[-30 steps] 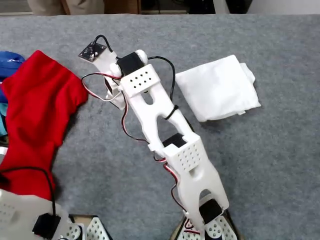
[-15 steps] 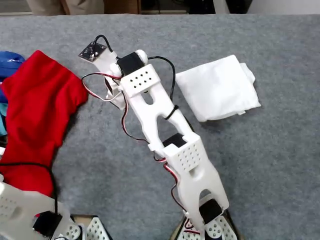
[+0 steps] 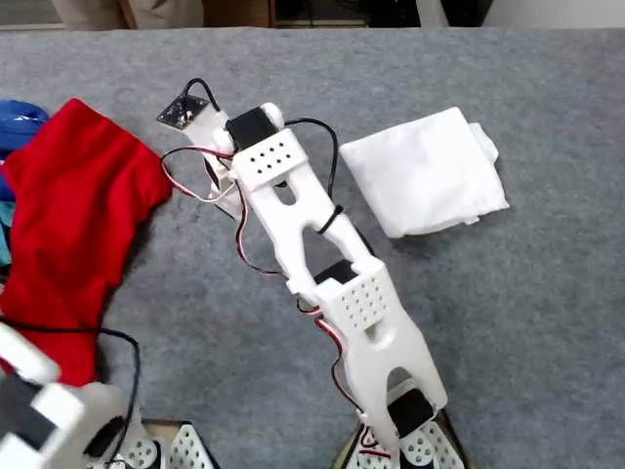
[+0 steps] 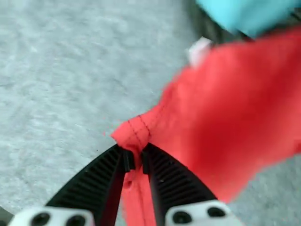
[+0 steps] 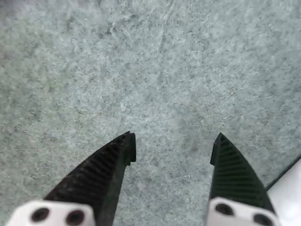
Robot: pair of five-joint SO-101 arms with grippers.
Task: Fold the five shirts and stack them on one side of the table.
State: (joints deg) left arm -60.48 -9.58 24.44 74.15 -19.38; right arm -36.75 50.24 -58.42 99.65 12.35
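A red shirt [image 3: 73, 225] lies spread along the table's left side. My left gripper [image 4: 137, 159] is shut on a stitched hem corner of this red shirt [image 4: 230, 117], held just above the grey cloth. The left arm [image 3: 44, 410] stands at the near left corner, by the shirt's near end. A folded white shirt [image 3: 425, 171] rests at the right of centre. My right arm [image 3: 293, 215] stretches from the near edge towards the middle, between the two shirts. Its gripper [image 5: 171, 143] is open over bare grey cloth with nothing between the fingers.
A blue shirt [image 3: 15, 117] and a cyan shirt [image 3: 4, 244] peek out from under the red one at the left edge; the cyan shirt [image 4: 244, 14] also lies beyond the held hem. The grey table cover [image 3: 547, 322] is bare at the right.
The left arm has swung at the near left corner, and the red shirt's near end has shifted with it. The right arm has moved slightly down.
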